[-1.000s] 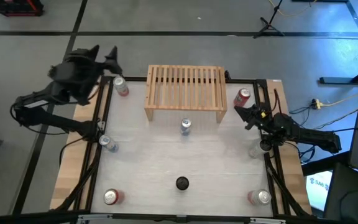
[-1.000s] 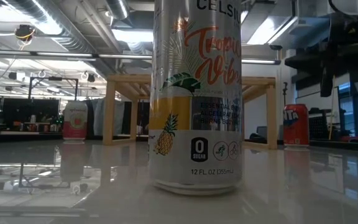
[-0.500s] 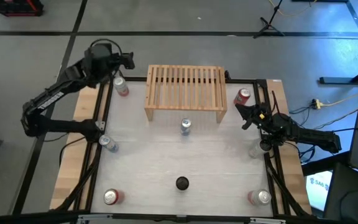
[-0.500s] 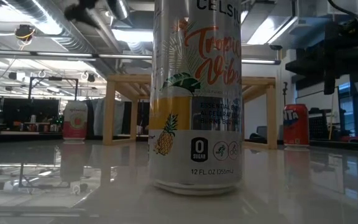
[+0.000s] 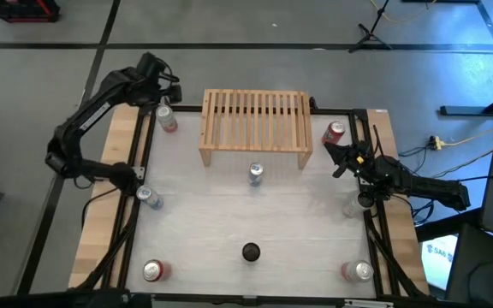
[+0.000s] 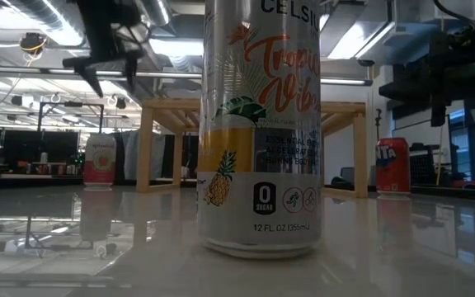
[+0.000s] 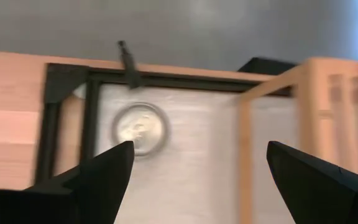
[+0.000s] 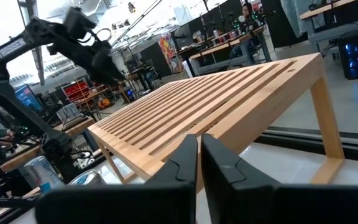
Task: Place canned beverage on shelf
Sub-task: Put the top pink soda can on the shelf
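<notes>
Left claw (image 5: 163,85) is hanging above the far-left corner of the desk (image 5: 204,222), right over a pink can (image 5: 168,120) that is standing just off the shelf's left end. Its fingers (image 7: 98,177) are spread wide with nothing between them; in the left wrist view the can's top (image 7: 138,129) is showing in the gap, blurred. In the low view the same claw (image 6: 105,70) is sitting high over the pink can (image 6: 99,161), clear of it.

Right claw (image 5: 336,158) is waiting near the desk's right edge, beside the shelf's right leg and just below a red can (image 5: 335,132). Its fingers (image 8: 185,158) are closed together, gripping nothing, pointing toward the shelf (image 8: 216,106).

Shelf (image 5: 255,127) is standing at the far middle of the desk, slatted top bare of cans. A silver can (image 5: 255,174) is standing just in front of it. A dark-topped can (image 5: 251,251) is standing near the front middle; in the low view it is the tall white pineapple-print can (image 6: 261,124) filling the middle, shelf (image 6: 254,111) behind it, red can (image 6: 392,165) to the right.

More cans are sitting along the edges: one at the left rail (image 5: 148,197), one at the front-left corner (image 5: 152,271), one at the front-right corner (image 5: 358,271), one clear-looking by the right rail (image 5: 352,206).
</notes>
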Robot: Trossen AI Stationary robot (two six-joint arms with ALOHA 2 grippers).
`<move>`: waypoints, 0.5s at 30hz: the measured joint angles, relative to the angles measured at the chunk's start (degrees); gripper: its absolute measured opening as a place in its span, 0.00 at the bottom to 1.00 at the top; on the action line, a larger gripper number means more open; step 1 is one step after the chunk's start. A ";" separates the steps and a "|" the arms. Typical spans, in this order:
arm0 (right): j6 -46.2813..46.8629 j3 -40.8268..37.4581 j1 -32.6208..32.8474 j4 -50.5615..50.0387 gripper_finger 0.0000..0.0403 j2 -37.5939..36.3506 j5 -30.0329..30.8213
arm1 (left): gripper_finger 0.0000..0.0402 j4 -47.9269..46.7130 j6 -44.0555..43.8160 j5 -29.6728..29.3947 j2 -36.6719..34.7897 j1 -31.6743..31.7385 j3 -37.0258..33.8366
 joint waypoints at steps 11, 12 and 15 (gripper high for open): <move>1.53 0.02 0.01 -0.28 0.03 0.00 -0.17 | 0.90 -2.50 2.58 -8.93 8.89 0.99 0.00; 1.83 0.02 0.00 -0.29 0.03 0.00 -0.17 | 0.90 -2.73 2.71 -9.59 9.57 0.97 0.00; 1.94 0.02 0.00 -0.34 0.03 0.00 -0.20 | 0.90 -2.97 3.52 -11.85 11.55 0.97 0.00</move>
